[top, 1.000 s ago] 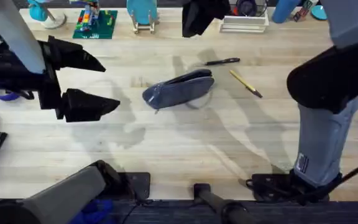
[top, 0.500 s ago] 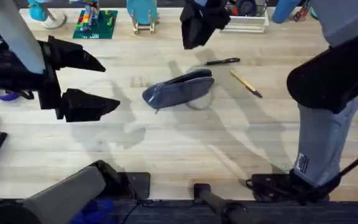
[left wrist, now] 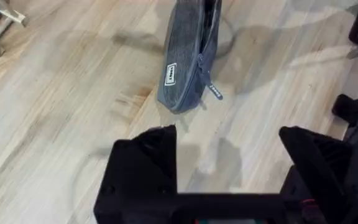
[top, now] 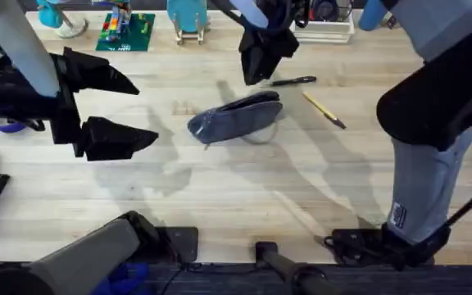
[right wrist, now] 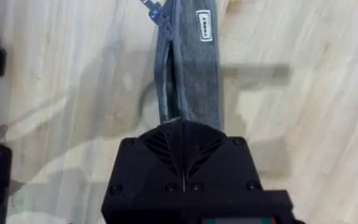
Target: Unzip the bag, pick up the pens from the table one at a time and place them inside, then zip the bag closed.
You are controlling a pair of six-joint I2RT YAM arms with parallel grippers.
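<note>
Blue-grey bag (top: pixel 236 117) lies mid-table, zipper partly parted | black pen (top: pixel 293 81) just beyond it, yellow pen (top: pixel 324 110) to its right, both apart from bag | left gripper (top: pixel 142 109) hovers wide open and empty, left of bag | right gripper (top: pixel 256 61) closed, empty, above bag's far end | bare table (top: pixel 244 188) in front.

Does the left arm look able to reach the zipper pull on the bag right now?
Probably yes. The left claw is open, with bare table between it and the bag; the zipper pull hangs at the bag's near end, uncovered.
</note>
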